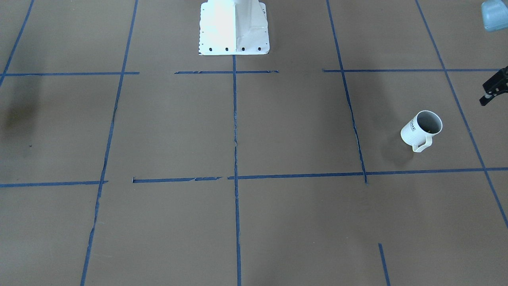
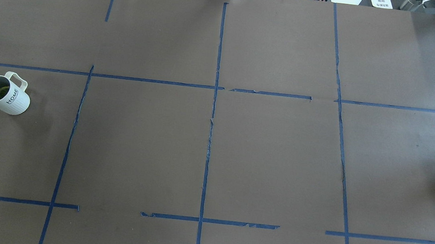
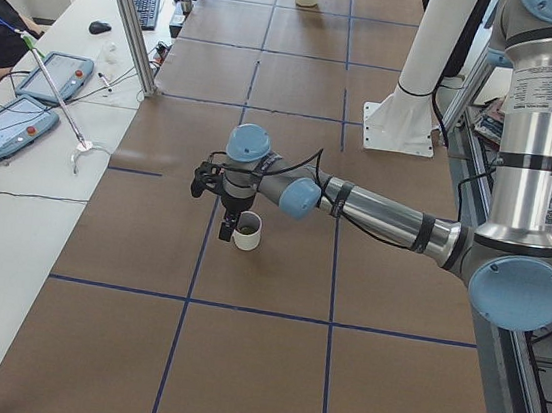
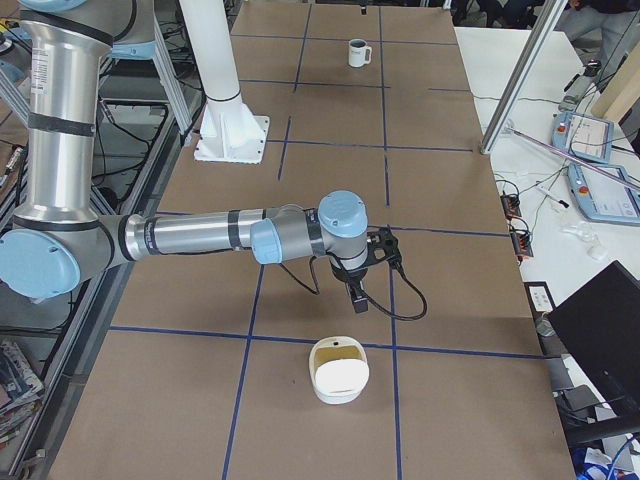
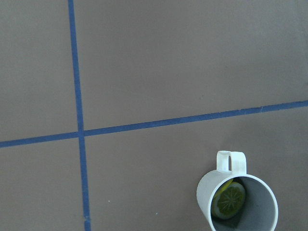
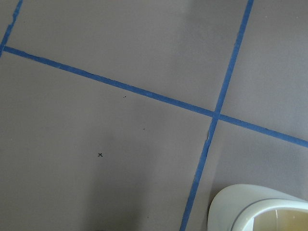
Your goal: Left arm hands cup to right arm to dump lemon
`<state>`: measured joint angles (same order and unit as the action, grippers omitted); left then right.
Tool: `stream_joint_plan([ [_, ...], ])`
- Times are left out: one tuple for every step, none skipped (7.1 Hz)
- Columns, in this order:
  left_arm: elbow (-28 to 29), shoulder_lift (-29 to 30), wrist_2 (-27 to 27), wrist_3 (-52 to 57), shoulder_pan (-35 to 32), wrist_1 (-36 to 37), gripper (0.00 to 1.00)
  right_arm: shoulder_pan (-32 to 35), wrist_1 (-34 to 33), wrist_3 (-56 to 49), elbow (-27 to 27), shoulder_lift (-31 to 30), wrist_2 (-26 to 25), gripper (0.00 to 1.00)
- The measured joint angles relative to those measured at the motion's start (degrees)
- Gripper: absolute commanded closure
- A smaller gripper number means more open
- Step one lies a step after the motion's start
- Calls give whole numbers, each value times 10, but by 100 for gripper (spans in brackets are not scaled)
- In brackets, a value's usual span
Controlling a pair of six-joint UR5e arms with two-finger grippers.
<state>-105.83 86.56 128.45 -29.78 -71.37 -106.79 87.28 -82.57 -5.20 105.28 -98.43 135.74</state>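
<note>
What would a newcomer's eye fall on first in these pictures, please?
The white HOME cup stands upright at the left end of the table, with a lemon slice lying inside it. The left arm's black pincer hangs close by it, not gripping it. Far off at the right end, a cream tub sits near the right arm.

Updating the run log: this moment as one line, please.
HOME mug upright, ungrasped | lemon slice inside mug | left claw open, clear of mug | right claw near cream bowl, state unclear | handover not started
</note>
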Motion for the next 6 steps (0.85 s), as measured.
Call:
stream_joint_plan([
  [8, 0, -27, -55, 39, -26, 23, 0, 1, 1, 0, 0, 0, 0],
  [26, 2, -48, -83, 66, -50, 23, 0, 1, 1, -1, -1, 0, 0],
  [47, 4, -57, -96, 78, -72, 22, 0, 1, 1, -1, -1, 0, 0],
  [62, 6, -61, -101, 87, -87, 22, 0, 1, 0, -1, -1, 0, 0],
  [67, 6, -62, -103, 96, -93, 22, 0, 1, 0, -1, -1, -1, 0],
  [69, 6, -63, -102, 106, -96, 30, 0, 1, 0, -1, -2, -1, 0],
])
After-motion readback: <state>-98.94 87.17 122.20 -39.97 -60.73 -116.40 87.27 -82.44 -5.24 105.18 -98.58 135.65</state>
